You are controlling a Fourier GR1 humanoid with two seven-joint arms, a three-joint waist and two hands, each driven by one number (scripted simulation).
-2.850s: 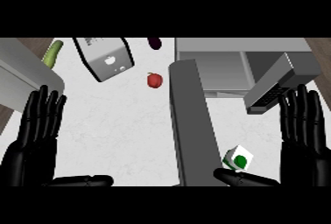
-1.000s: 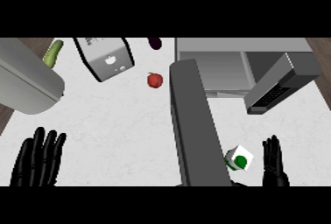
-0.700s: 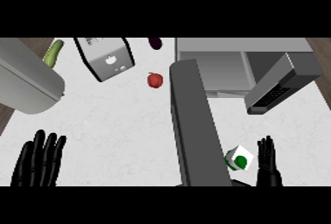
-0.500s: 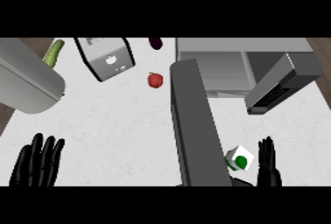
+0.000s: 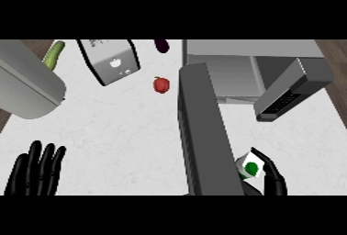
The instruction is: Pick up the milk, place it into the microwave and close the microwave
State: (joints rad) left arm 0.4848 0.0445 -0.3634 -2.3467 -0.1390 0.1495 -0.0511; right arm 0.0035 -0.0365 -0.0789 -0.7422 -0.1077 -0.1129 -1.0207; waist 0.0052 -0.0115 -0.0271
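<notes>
Beside the open microwave door, the right hand curls its fingers around a white milk carton bearing a green mark; the left hand rests open.

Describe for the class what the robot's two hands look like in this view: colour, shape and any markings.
Both hands are plain glossy black. The left hand shows long, slim, rounded fingers side by side. Of the right hand only a narrow, dark, segmented part shows. No markings, cables or sleeves are visible, and the forearms lie outside the view.
</notes>
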